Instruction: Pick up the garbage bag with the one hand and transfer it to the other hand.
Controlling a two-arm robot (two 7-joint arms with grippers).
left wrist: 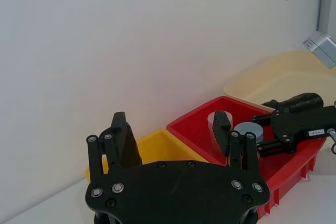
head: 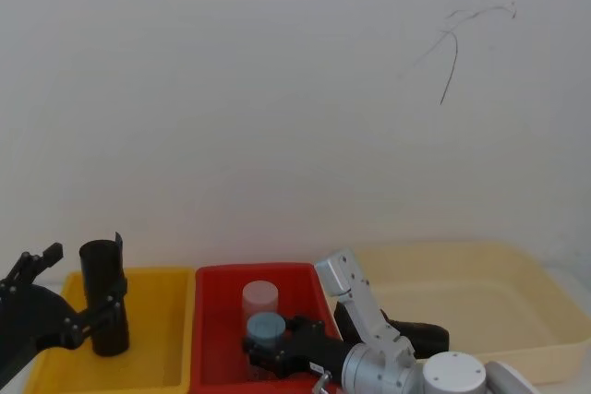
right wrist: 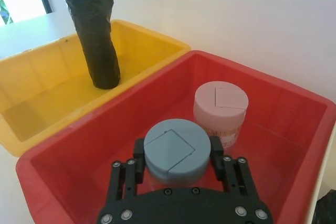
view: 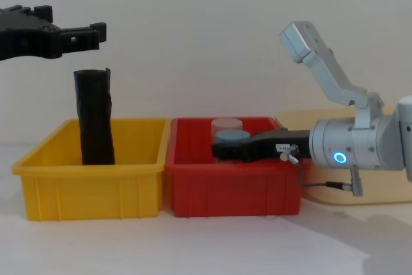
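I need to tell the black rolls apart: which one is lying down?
The roll in the beige bin lies on its side; the other roll stands upright in the yellow bin.

My right claw sits inside the red bin, its fingers spread on either side of a blue-lidded jar; whether they press on it I cannot tell. Just beyond that jar, also in the red bin, stands a pink-lidded jar. Against the red bin's left wall sits a yellow bin, and in it a creased black roll stands upright with a jagged top rim. White desk shows past the yellow bin
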